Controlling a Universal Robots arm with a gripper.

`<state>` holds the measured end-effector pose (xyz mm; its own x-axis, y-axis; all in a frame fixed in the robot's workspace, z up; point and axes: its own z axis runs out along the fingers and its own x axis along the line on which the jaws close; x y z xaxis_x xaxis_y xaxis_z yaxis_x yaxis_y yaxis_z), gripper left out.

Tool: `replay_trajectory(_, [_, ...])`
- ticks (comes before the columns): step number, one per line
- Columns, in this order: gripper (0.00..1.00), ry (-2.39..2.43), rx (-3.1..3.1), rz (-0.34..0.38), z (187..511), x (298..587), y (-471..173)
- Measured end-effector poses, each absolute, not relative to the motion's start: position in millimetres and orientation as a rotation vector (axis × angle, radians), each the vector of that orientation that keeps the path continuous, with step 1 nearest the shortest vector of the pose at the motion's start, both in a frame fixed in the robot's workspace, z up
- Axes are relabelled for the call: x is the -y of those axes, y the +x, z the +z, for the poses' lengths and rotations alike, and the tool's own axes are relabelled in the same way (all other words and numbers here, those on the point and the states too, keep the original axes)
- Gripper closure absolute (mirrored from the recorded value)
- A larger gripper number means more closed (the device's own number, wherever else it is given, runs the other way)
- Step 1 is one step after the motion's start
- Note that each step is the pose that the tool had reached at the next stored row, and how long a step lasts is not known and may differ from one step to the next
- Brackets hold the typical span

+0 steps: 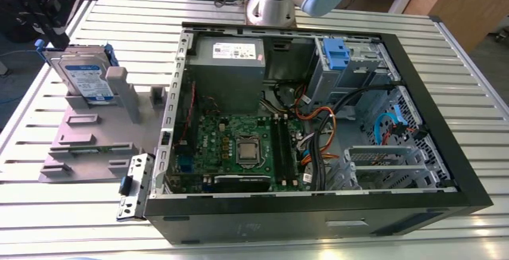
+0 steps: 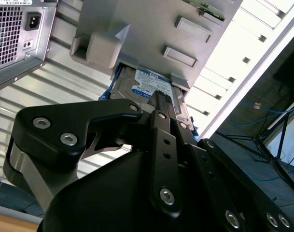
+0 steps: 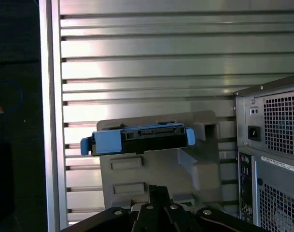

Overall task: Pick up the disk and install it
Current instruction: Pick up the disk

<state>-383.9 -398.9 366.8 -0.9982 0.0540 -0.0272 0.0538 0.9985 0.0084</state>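
The disk point(image 1: 83, 78) stands on edge in a slot of a grey holder point(image 1: 87, 135) at the exterior view's left, beside the open computer case point(image 1: 318, 123). Its blue-and-white label faces the exterior camera and blue rails run along its edges. In the first wrist view the disk point(image 3: 137, 139) shows its connector edge between the blue rails, apart from my gripper point(image 3: 156, 189). In the second wrist view the black gripper point(image 2: 159, 96) points at the disk point(image 2: 149, 84), which sits in the holder point(image 2: 137, 29). Nothing is held.
The case lies open with a green motherboard point(image 1: 247, 146), a grey power supply point(image 1: 226, 51), cables and a drive cage with a blue latch point(image 1: 338, 54). A loose metal bracket point(image 1: 133, 185) lies by the case's corner. The slatted metal table point(image 1: 119, 21) ends close behind the holder.
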Motion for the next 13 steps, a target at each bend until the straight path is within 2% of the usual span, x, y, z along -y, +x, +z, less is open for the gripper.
replay_trajectory(13, [0.89,0.028,-3.114,0.013,366.8,398.9,-383.8])
